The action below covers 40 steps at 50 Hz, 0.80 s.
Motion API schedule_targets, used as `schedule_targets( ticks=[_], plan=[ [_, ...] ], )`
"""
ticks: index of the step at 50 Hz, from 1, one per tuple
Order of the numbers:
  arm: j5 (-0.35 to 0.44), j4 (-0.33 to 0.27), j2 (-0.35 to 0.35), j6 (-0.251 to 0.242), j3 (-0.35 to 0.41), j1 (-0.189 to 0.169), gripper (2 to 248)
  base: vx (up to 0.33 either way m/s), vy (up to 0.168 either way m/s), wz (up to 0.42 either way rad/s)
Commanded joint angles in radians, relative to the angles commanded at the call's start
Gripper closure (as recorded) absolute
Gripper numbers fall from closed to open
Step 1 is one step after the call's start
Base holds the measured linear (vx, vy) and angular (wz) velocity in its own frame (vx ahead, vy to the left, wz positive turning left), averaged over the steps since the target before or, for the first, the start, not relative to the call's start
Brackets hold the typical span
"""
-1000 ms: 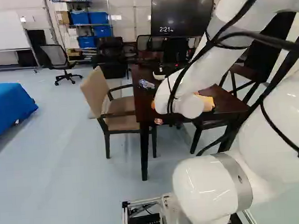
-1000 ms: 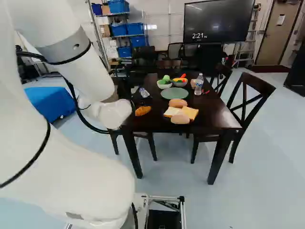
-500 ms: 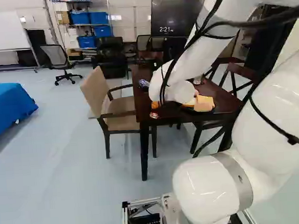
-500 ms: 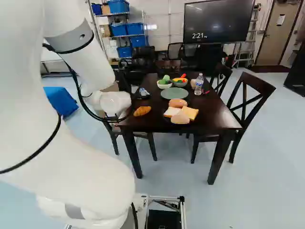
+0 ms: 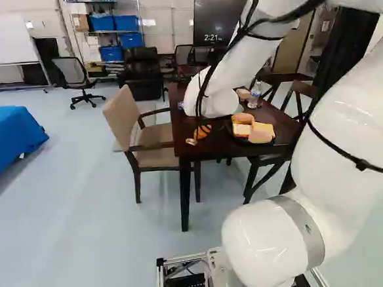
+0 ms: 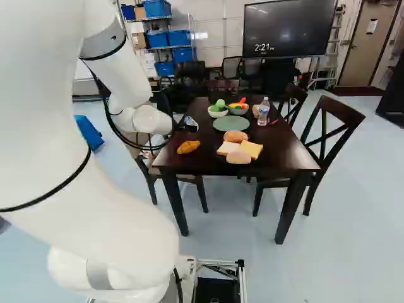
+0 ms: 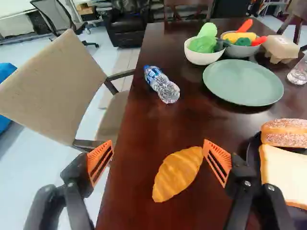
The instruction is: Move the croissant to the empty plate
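Across the dark wooden table (image 6: 281, 151) we see food and dishes, with a beige armchair (image 5: 121, 115) beside it and a large screen (image 6: 289, 30) on the wall behind. Our gripper (image 5: 192, 141) is open, its two orange pads standing wide apart, and between and ahead of them the croissant (image 7: 177, 174) lies on the table, nearer to the finger on the side of the dark plate (image 7: 251, 149) of bread. Farther ahead, we find the green plate (image 7: 242, 82), well apart from the croissant and near the two bowls of vegetables, while one water bottle (image 7: 163, 86) lies on its side.
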Motion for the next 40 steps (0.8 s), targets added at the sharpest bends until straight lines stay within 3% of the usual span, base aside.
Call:
schedule_targets(
  ticks=[15, 40],
  plan=[
    [-0.118, 0.041, -0.026, 0.0, -0.064, 0.001, 3, 0.0, 0.0, 0.0],
    [-0.315, 0.118, 0.01, 0.0, -0.093, -0.017, 3, 0.0, 0.0, 0.0]
  ],
)
